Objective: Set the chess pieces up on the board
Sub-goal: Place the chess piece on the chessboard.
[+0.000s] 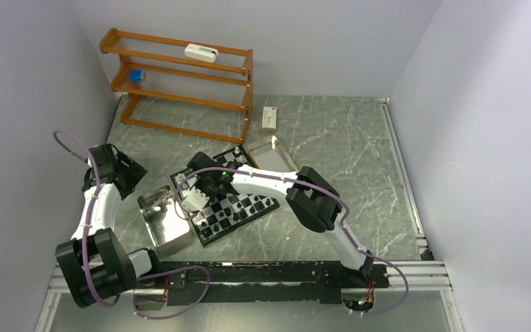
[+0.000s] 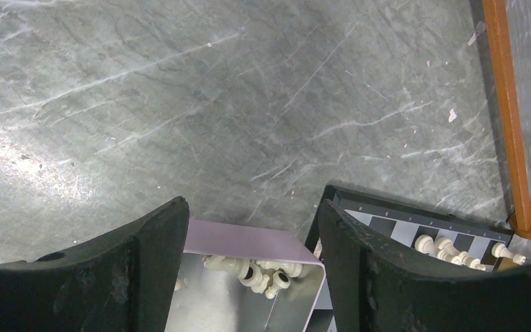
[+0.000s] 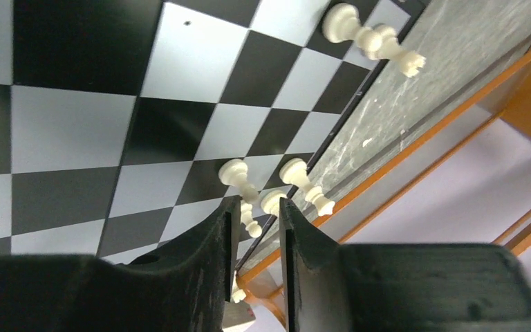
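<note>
The board [image 1: 245, 211] lies mid-table, partly under my right arm. My right gripper [image 1: 195, 196] hovers low over its left corner. In the right wrist view its fingers [image 3: 294, 235] stand a narrow gap apart with nothing seen gripped, the gripper [image 3: 259, 204] just short of a few upright white chess pieces [image 3: 238, 176] at the board [image 3: 76, 124] edge. My left gripper [image 1: 126, 176] is open and empty above the table, left of the board. In the left wrist view, the gripper [image 2: 252, 202] frames loose white pieces [image 2: 256, 270] lying in a metal tray [image 2: 249, 241].
The tray of white pieces [image 1: 153, 225] sits left of the board and a second metal tray [image 1: 269, 153] behind it. A wooden rack [image 1: 180, 83] stands at the back left, its foot [image 2: 508, 138] near the board corner [image 2: 401, 218]. A small box [image 1: 269, 119] lies by it.
</note>
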`<state>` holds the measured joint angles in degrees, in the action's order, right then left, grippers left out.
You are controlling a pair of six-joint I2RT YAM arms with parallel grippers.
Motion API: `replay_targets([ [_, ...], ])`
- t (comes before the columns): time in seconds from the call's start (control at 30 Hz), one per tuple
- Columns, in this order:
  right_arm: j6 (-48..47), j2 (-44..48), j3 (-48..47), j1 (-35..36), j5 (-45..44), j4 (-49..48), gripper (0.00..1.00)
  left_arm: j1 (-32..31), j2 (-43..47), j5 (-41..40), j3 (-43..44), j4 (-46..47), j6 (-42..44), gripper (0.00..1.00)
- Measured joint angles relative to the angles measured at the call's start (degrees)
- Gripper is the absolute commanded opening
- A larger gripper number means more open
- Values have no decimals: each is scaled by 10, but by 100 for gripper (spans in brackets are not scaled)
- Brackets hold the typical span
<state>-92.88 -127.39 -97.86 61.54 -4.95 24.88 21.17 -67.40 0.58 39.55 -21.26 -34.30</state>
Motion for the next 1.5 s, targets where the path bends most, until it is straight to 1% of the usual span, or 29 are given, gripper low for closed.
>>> replay_targets([
  [0.23, 78, 12, -7, -21, 61, -1, 35, 0, 1, 1, 0, 0, 0, 72],
  [0.33, 137, 29, -6, -36, 104, -6, 35, 0, 4, 2, 0, -1, 0, 72],
  [0.4, 185, 51, 9, -48, 140, -29, 35, 0, 11, 2, 0, -2, 0, 72],
  [0.57, 287, 128, 96, -74, 216, -118, 38, -3, 35, 1, -1, -7, 1, 72],
  [0.63, 313, 135, 107, -78, 231, -142, 41, -4, 43, 1, -7, -6, 1, 72],
  [0.73, 342, 124, 107, -78, 247, -161, 42, -4, 47, 1, -14, -6, 4, 72],
  [0.83, 367, 115, 113, -77, 253, -184, 43, -4, 47, 1, -16, -7, 5, 72],
  [0.87, 377, 113, 120, -76, 253, -196, 45, -4, 47, 1, -16, -7, 5, 72],
  [0.93, 389, 112, 131, -75, 251, -214, 53, -4, 47, 1, -16, -6, 7, 72],
  [0.97, 395, 112, 136, -75, 249, -222, 55, -4, 47, 1, -16, -6, 7, 72],
  [1.1, 399, 111, 154, -69, 231, -257, 56, -4, 46, 1, -17, -6, 7, 72],
  [1.33, 388, 98, 187, -55, 180, -322, 66, -4, 45, 1, -18, -4, 7, 72],
  [1.5, 373, 80, 188, -50, 162, -344, 67, -4, 45, 1, -18, -4, 7, 72],
])
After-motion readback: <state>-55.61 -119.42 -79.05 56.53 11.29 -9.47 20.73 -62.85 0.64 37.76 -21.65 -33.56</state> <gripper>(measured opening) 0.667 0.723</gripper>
